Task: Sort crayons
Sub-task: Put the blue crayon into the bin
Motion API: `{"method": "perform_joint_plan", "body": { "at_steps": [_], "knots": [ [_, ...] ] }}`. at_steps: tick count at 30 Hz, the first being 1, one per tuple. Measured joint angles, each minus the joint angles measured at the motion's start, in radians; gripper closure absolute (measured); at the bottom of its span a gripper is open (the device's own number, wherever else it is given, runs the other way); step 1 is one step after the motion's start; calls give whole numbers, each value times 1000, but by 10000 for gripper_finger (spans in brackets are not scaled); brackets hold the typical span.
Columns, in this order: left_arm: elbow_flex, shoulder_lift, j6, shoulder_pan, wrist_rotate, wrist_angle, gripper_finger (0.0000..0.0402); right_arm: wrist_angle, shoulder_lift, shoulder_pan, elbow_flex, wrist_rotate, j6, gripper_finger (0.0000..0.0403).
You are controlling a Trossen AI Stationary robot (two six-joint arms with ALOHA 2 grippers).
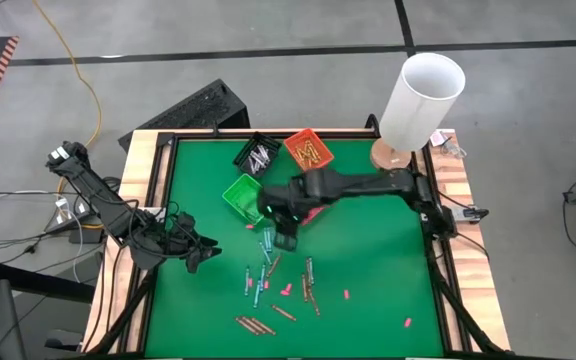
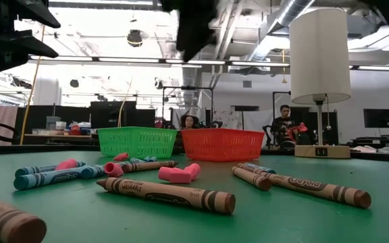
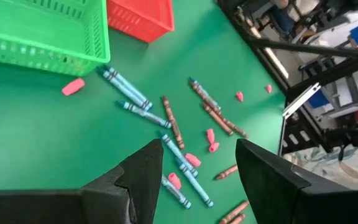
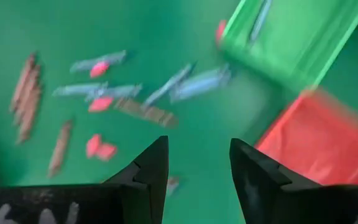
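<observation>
Blue and brown crayons (image 1: 264,268) lie scattered flat on the green mat, among small pink bits. A few brown ones (image 1: 254,325) lie near the front edge. A blue crayon (image 4: 260,18) lies in the green bin (image 1: 242,194). Grey crayons fill the black bin (image 1: 258,155), and yellow ones the orange bin (image 1: 308,151). My right gripper (image 4: 199,142) hangs open and empty above the mat, just in front of the green bin and over the far end of the scatter (image 1: 286,236). My left gripper (image 3: 199,149) waits open at the mat's left (image 1: 202,256).
A red bin (image 4: 322,143) stands beside the green one, mostly under my right arm in the high view. A white cylinder lamp (image 1: 423,98) on a wooden base stands at the far right corner. Bare green mat (image 1: 388,270) lies to the right of the crayons.
</observation>
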Motion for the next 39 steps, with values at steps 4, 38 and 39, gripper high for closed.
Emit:
{"method": "perform_joint_plan", "body": {
  "at_steps": [4,38,39],
  "knots": [
    [0,0,-2,0,2,-2,209,-190,-29,107,1,55,321,242],
    [0,0,-45,0,84,10,209,500,-190,248,-824,152,977,238],
    [0,0,-45,0,83,9,209,503,-190,248,-824,170,978,238]
  ]
}}
